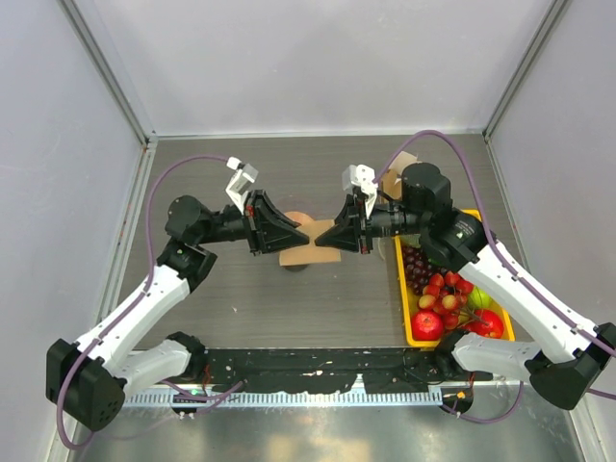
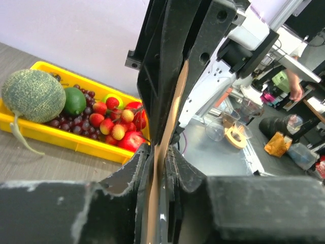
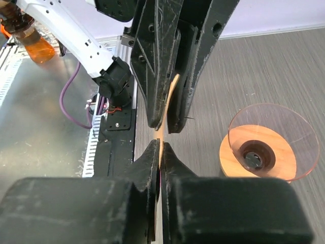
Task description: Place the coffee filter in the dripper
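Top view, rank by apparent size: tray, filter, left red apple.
1. tray
2. filter, partly covered and held off the table, so nearer the camera and its rank over the apple is less sure
3. left red apple

1. Arms: two – left arm [image 1: 144, 298], right arm [image 1: 525, 298].
2. Grippers: two – left gripper [image 1: 304, 234], right gripper [image 1: 323, 237].
3. Filter [image 1: 310, 254]: one.
4. Dripper [image 3: 261, 150]: one.
5. Tray [image 2: 66, 141], yellow: one.
6. Melon [image 2: 33, 95]: one.
7. Lime [image 2: 74, 100]: one.
8. Red apples [image 1: 428, 324]: two seen from above.
9. Dark grapes [image 1: 416, 265]: one bunch.
10. Small red fruits [image 2: 96, 120]: too many to count.
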{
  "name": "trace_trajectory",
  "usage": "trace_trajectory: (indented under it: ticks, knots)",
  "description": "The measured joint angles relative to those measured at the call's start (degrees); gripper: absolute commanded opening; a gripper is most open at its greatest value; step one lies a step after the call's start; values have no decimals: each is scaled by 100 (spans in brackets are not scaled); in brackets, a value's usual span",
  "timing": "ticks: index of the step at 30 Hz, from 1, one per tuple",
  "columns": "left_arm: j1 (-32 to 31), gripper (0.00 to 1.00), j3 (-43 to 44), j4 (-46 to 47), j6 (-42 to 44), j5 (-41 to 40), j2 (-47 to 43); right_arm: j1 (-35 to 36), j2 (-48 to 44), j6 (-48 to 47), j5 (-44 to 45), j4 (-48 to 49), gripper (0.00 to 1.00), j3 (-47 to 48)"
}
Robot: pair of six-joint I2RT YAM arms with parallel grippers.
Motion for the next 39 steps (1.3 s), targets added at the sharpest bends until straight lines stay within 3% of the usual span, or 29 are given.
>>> trace_trajectory:
  ticks: [3,10,15,19,22,39]
  knots:
    - [0,40,15,-424,291,72,-85,-2,2,-85,-42,-46,5,2]
    - [13,48,1097,-3773,2745,149,-605,57,-63,-1495,-72,-1241,5,9]
    - [13,50,1338,-4710,3593,173,-1123,466,-160,-2275,-70,-1980,5,-24]
    - [-9,49,1298,-4920,3751,212,-1180,553,-186,-2496,-107,-2146,5,-37]
    - [-55,41,1169,-4905,3679,219,-1130,568,-175,-2540,-149,-2192,5,-37]
    - [-417,37,822,-4315,2824,452,-723,752,101,-2559,-184,-2247,5,-31]
